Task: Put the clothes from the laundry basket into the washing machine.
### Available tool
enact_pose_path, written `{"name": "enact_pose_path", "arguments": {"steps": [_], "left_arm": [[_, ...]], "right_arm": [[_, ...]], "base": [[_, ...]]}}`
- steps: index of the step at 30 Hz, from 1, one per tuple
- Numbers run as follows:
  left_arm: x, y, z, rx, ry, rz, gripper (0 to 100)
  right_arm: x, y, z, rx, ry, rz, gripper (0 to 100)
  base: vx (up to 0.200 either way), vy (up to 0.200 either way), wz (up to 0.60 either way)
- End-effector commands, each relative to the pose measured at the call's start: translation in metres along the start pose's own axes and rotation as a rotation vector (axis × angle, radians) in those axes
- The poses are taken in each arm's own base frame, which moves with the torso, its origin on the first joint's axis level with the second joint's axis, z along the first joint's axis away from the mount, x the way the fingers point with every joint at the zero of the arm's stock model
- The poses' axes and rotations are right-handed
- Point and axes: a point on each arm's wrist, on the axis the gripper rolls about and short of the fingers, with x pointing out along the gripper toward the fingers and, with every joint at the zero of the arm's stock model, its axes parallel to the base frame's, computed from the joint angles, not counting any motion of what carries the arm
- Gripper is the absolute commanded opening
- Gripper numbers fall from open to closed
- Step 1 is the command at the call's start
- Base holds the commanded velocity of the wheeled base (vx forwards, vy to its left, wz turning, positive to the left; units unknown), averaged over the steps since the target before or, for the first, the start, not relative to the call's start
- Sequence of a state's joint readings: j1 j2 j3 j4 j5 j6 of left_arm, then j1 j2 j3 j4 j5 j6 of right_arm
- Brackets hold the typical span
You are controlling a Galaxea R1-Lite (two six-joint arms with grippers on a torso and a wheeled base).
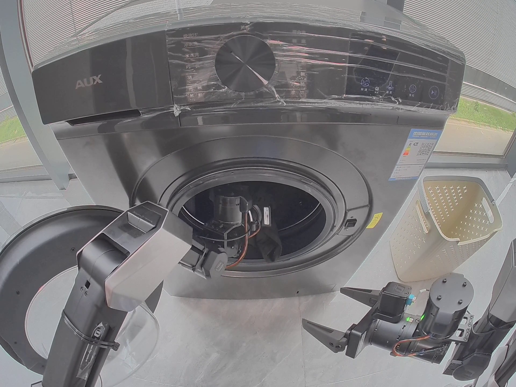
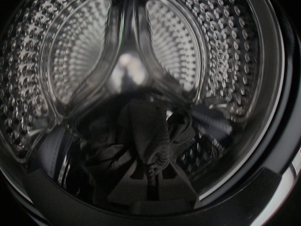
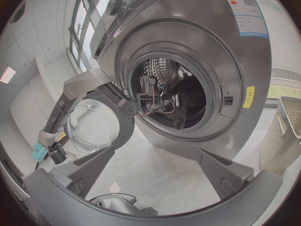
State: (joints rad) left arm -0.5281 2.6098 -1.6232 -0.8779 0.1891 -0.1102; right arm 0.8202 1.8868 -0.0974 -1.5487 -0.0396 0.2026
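The grey washing machine (image 1: 322, 146) stands with its round opening facing me. My left arm reaches through that opening, its wrist (image 1: 230, 222) just inside the drum (image 2: 225, 47). My left gripper (image 2: 150, 178) is shut on a dark garment (image 2: 144, 135), which bunches up over the fingers near the drum's bottom. From outside, the dark garment (image 1: 270, 237) hangs just inside the lower rim of the opening (image 3: 183, 110). My right gripper (image 1: 324, 307) hovers open above the floor in front of the machine, nothing between its fingers (image 3: 94, 164). The cream laundry basket (image 1: 446, 227) stands to the machine's right, nothing visible in it.
The machine's door (image 1: 32, 275) is swung wide open to the left, behind my left arm. The door's glass bowl (image 3: 91, 123) faces outward. Grey tiled floor (image 1: 258, 334) lies bare between the machine and my right gripper. Windows run behind the machine.
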Motion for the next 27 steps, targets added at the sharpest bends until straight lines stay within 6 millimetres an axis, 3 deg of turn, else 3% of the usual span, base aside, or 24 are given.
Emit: {"name": "enact_pose_path", "arguments": {"steps": [1, 11, 23, 24, 27], "left_arm": [[0.021, -0.001, 0.022, -0.044, -0.145, 0.029, 0], [0.040, 0.006, 0.018, -0.055, -0.194, 0.060, 0], [0.043, 0.021, 0.014, -0.053, -0.185, 0.103, 0], [0.043, 0.021, 0.014, -0.053, -0.185, 0.103, 100], [0.042, 0.017, 0.018, -0.054, -0.188, 0.097, 100]], "right_arm": [[0.000, 0.000, 0.000, 0.000, 0.000, 0.000, 100], [-0.001, 0.000, 0.000, 0.000, 0.002, 0.000, 100], [0.000, 0.000, -0.001, 0.000, 0.005, -0.001, 100], [0.000, 0.000, -0.001, 0.000, 0.005, -0.001, 100], [0.000, 0.000, -0.001, 0.000, 0.005, -0.001, 100]], "base": [[0.000, 0.000, 0.00], [0.000, 0.000, 0.00], [0.000, 0.000, 0.00], [0.000, 0.000, 0.00], [0.000, 0.000, 0.00]]}}
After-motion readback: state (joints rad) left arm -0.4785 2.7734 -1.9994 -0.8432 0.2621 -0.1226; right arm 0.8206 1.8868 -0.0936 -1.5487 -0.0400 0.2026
